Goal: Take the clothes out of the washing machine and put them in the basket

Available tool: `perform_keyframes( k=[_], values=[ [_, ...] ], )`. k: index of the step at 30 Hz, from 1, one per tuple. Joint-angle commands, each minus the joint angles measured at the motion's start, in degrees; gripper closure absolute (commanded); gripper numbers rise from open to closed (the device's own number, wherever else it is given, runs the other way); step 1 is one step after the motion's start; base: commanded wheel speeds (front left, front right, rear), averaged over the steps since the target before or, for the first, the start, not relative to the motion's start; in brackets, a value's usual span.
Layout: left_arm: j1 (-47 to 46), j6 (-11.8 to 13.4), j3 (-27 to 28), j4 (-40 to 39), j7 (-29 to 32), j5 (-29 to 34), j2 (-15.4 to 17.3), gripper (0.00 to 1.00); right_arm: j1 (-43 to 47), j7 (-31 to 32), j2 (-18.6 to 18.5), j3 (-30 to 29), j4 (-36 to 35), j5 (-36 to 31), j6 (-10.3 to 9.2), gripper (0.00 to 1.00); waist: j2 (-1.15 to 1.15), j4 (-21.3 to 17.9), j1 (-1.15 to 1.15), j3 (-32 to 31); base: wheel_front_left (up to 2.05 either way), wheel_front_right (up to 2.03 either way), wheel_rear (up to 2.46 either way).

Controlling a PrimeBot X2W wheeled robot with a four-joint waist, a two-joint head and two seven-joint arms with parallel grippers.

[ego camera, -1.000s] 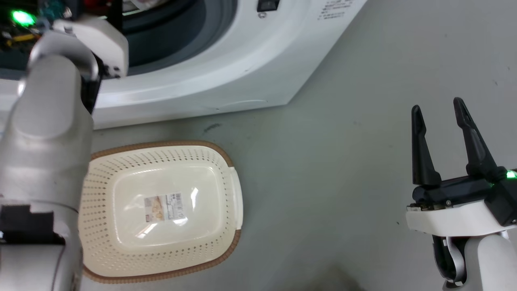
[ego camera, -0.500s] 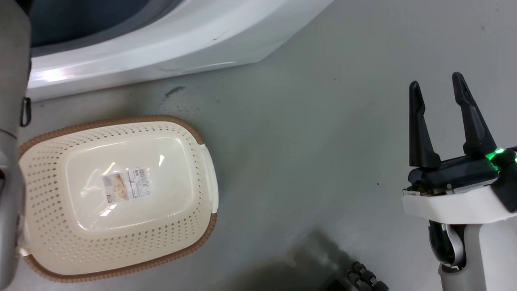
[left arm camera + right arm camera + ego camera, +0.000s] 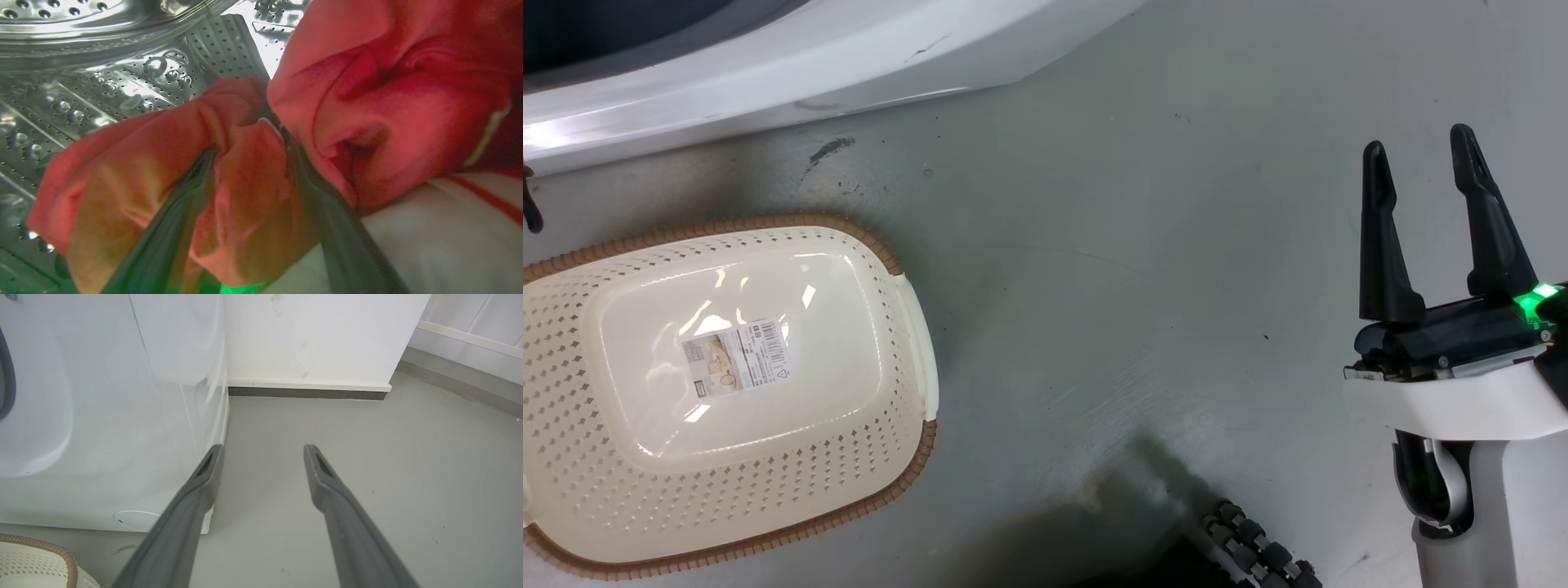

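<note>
Grey concrete floor [image 3: 1094, 245] fills most of the head view, scuffed with a dark mark near the foot of the washing machine [image 3: 768, 90], whose white front curves across the upper left. At lower left of that frame the basket [image 3: 572, 457] sits on the floor just below the machine, its brown rim and perforated cream sides in sight and a label sticker [image 3: 737, 367] on its smooth bottom.

At the right edge the right hand [image 3: 1419, 140] hovers over bare floor, well apart from the basket, with its two dark fingers spread and nothing between them. Its own wrist view shows the same spread hand [image 3: 263, 449] pointing toward the machine's side panel and a white wall [image 3: 306, 335] with a dark skirting strip.

The left wrist view looks into the perforated steel drum [image 3: 102, 81]. The left hand [image 3: 245, 139] has its open fingers around a bunched fold of the red clothes [image 3: 388, 102], which lie inside the drum and have a white panel [image 3: 429, 245] at lower right.
</note>
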Motion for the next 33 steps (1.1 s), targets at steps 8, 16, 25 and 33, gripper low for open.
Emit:
perform_keyframes(
  k=[8, 16, 25, 33],
  values=[
    [-0.15, -0.01, -3.18, 0.24, 0.98, -2.58, 0.76, 1.0, -1.56, -0.12, 0.13, 0.04, -0.29, 0.59, -0.04, 0.0, 0.0, -0.15, -0.01, 0.35, 0.0, 0.0, 0.0],
    [1.67, -0.01, -3.85, -0.85, -3.25, -6.81, 0.29, 1.0, -1.06, -0.12, 0.13, -0.62, 0.0, -0.43, -0.04, 0.0, 0.0, 1.37, -0.01, -1.58, 0.0, 0.0, 0.0],
    [10.65, -0.02, -2.51, -2.11, -17.11, -12.26, -3.82, 1.0, 0.12, -0.12, 0.13, -2.34, 0.81, -3.46, -0.04, 0.0, 0.0, 6.38, -0.01, -8.24, 0.0, 0.0, 0.0],
    [20.38, -0.02, -3.4, -4.43, -27.37, -15.62, -6.37, 1.0, 1.71, -0.12, 0.08, -5.61, 2.1, -5.48, -0.05, 0.0, 0.0, 10.22, -0.01, -14.87, 0.0, 0.0, 0.0]
  ],
)
